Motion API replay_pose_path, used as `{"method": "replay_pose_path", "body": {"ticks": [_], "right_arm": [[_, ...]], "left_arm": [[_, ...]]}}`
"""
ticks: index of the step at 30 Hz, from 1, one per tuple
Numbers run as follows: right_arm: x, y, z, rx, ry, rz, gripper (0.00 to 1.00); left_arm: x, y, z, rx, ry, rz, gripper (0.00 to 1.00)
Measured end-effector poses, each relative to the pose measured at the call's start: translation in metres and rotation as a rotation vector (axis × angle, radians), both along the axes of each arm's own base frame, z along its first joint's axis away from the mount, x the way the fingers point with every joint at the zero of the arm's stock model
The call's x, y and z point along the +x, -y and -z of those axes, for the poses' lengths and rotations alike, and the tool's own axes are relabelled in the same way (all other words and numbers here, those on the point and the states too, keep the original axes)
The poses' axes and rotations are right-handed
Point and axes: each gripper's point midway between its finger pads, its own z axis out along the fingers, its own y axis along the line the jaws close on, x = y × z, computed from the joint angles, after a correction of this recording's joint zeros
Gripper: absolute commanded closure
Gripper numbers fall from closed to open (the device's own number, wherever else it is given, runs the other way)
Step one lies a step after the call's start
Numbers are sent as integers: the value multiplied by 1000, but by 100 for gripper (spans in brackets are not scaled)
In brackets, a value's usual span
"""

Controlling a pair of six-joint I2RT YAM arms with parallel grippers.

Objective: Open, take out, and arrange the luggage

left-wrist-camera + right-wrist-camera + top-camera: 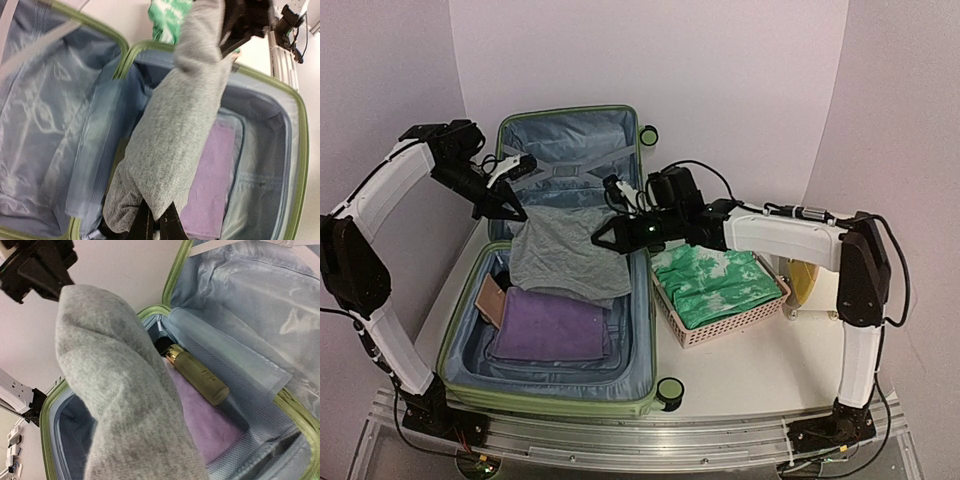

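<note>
The left pincer (513, 212) is clenched on one upper corner of a grey garment (560, 255), and the right pincer (603, 238) is clamped on the opposite corner. The cloth hangs spread between them, which looks like a two-point hold meant to keep it flat, not bunched. Its lower hem trails on a folded purple cloth (550, 325) in the near half of the luggage (550, 405), which lies open on the table (750, 370) with its strapped half toward the far wall. So the garment is raised but not free of the case. A gold bottle (197, 374) lies beside the purple cloth near the hinge. Just to the right of the case stands a pink basket (730, 325) holding a green-and-white cloth (715, 280) — probably where the garment goes, so the lift should clear the case's rim first.
</note>
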Motion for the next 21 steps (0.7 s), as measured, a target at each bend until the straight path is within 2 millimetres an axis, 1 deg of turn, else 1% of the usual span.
{"method": "replay_pose_path", "body": {"ticks": [1, 4, 5, 6, 8, 9, 10, 11, 14, 15, 16, 17, 18, 21], "right_arm": [[3, 5, -3, -2, -2, 15, 100], [16, 25, -19, -1, -8, 74, 100], [27, 48, -45, 18, 3, 133, 100], [33, 59, -56, 25, 11, 160, 100], [36, 75, -71, 25, 19, 193, 100], [37, 84, -78, 23, 22, 211, 100], [37, 101, -89, 16, 27, 243, 100], [38, 112, -95, 8, 30, 265, 100], [38, 146, -107, -32, 29, 335, 100], [38, 155, -109, -45, 29, 352, 100], [37, 169, -110, -69, 24, 378, 100], [35, 179, -112, -85, 22, 399, 100], [34, 190, -112, -103, 18, 418, 100], [27, 216, -112, -137, 9, 456, 100]], "left_arm": [[-1, 4, -4, -6, 4, 5, 100], [-8, 28, -28, -26, 39, 47, 100], [-15, 50, -54, -63, 87, 85, 100], [-20, 60, -62, -74, 91, 101, 100], [-22, 74, -75, -99, 108, 113, 100], [-24, 85, -81, -116, 119, 125, 100], [-30, 103, -86, -140, 127, 149, 100], [-34, 112, -86, -150, 117, 159, 100], [-48, 153, -83, -183, 78, 205, 100], [-49, 160, -82, -189, 68, 211, 100], [-52, 177, -78, -201, 45, 224, 100], [-53, 189, -75, -212, 26, 228, 100], [-53, 199, -72, -222, 6, 230, 100], [-52, 216, -65, -244, -34, 229, 100]]}}
